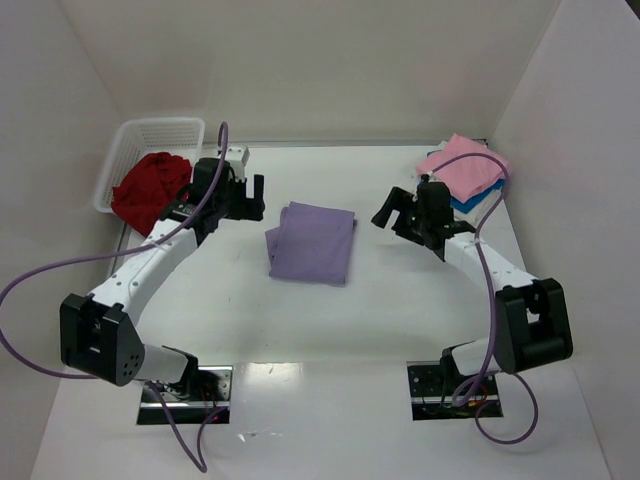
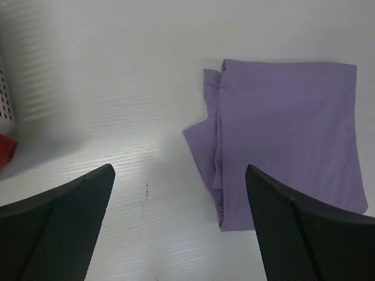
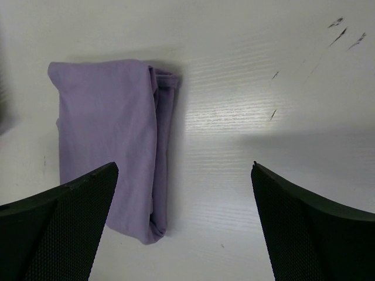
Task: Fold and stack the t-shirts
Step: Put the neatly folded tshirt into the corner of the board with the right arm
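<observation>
Two grippers: both have their jaws spread as wide as they go, and neither has hold of anything.
Left gripper (image 1: 247, 193): over the table (image 1: 330, 330) toward its far left, near the left edge of the lavender shirt (image 1: 312, 243) and clear of it. Its wrist view shows bare table between the fingers, with the shirt lying ahead on the right.
Right gripper (image 1: 408, 205): over the table toward its far right, near the shirt's right edge and clear of it.
Lavender shirt: folded into a rectangle and lying flat in the middle of the table, a little toward the far edge, between the two grippers.
Deep red shirt (image 1: 150, 190): crumpled in a white lattice basket (image 1: 160, 128) at the far left corner, with part of it spilling over the basket's near rim.
Pink shirt (image 1: 462, 165): folded, on top of the bright blue shirt (image 1: 470, 203) at the far right corner.
Bright blue shirt: only its near edge shows under the pink one.
Table: white, with a few dark scuff marks.
</observation>
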